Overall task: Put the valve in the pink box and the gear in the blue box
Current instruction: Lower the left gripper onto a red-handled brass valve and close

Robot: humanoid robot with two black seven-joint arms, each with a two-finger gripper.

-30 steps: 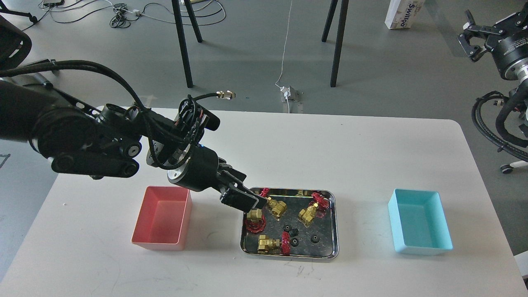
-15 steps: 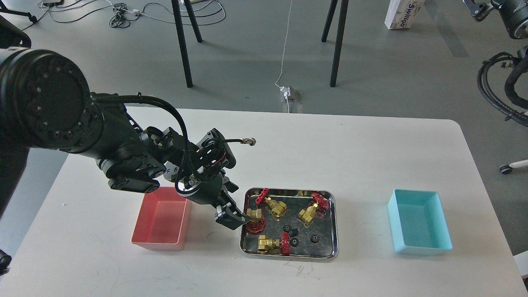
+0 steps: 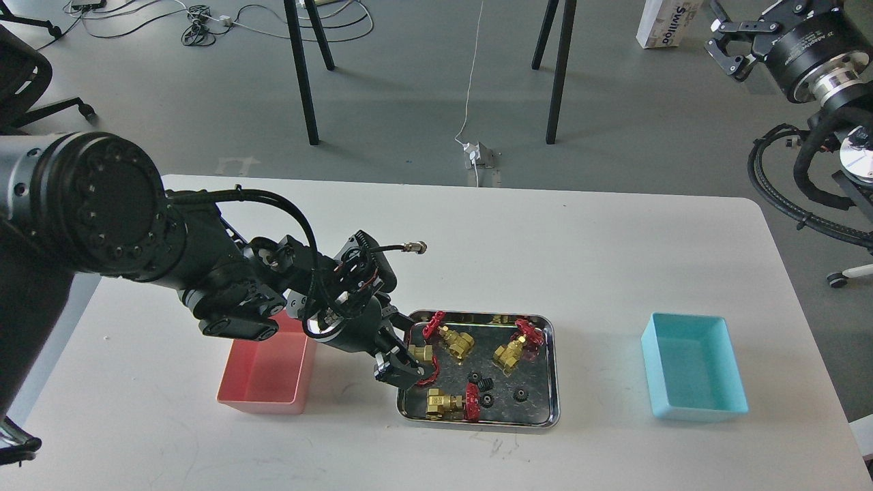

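Four brass valves with red handwheels lie in a shiny steel tray point(image 3: 554, 382): one at the left point(image 3: 423, 354), one at the back point(image 3: 455, 340), one at the right point(image 3: 511, 352) and one at the front point(image 3: 442, 403). Four tiny black gears point(image 3: 487, 399) lie between them. My left gripper point(image 3: 408, 363) is down at the tray's left edge, right against the left valve; its dark fingers cannot be told apart. The pink box point(image 3: 262, 399) stands left of the tray, partly under my left arm. The blue box point(image 3: 694, 402) stands far right and is empty. My right gripper point(image 3: 724, 42) is open and empty, high at the top right, off the table.
The tray sits at the front middle of a white table point(image 3: 545, 259). My bulky left arm point(image 3: 136, 239) covers the table's left part. A loose cable with a metal plug point(image 3: 415, 247) sticks out above the left wrist. Chair legs and cables are on the floor behind.
My left arm swung round and its gripper came down from above the tray's back left to the left valve. My right gripper moved partly out of view, then back in at the top right.
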